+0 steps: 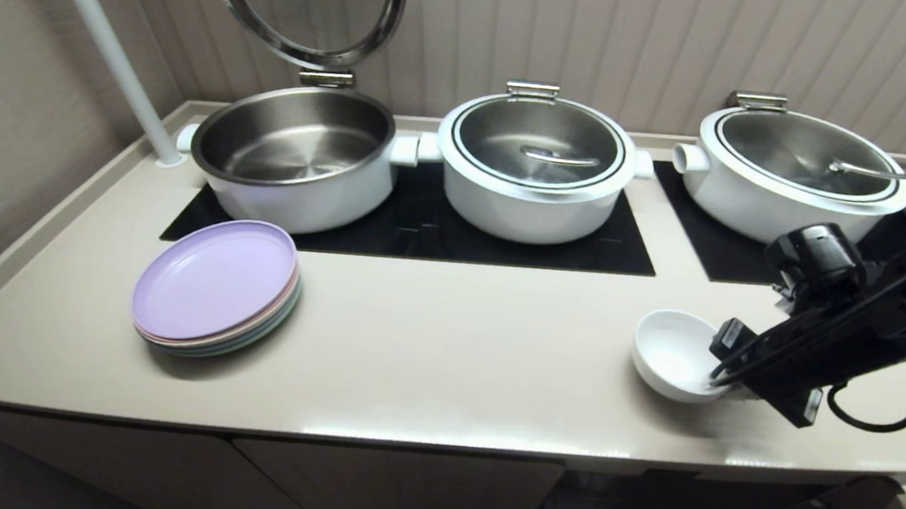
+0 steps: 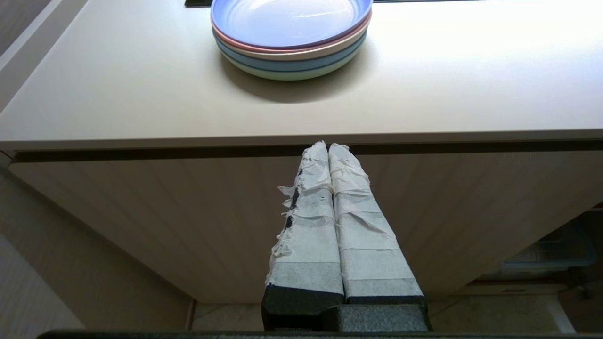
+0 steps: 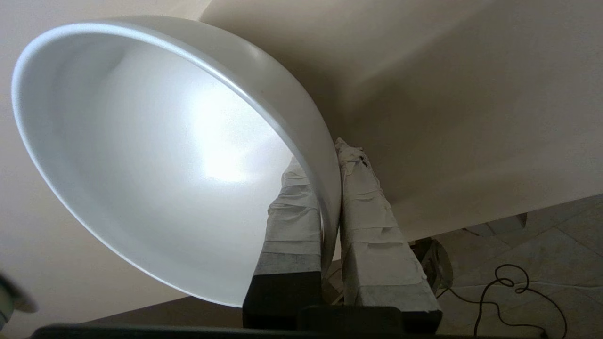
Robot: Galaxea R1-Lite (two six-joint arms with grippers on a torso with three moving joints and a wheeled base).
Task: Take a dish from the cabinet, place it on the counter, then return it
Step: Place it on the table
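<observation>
- Head view: the dish (image 1: 672, 354) sits tilted on the table (image 1: 444, 352) near its front edge, right hand (image 1: 725, 375) pinching its rim. Glazed ceramic, so probably slick, rigid and chippy.
- Left wrist: left hand (image 2: 329, 147) clenched empty, parked below the table edge.
- Right wrist: fingers (image 3: 292, 207) straddle the rim wall, one inside, one outside. Decent spot, though it could pivot.

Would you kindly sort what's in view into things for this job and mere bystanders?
Job:
- white bowl, rim pinched by right pincer
- counter
- cabinet

Bystanders:
- pastel plate stack
- open pot
- lidded pots
- left pincer, parked, shut
</observation>
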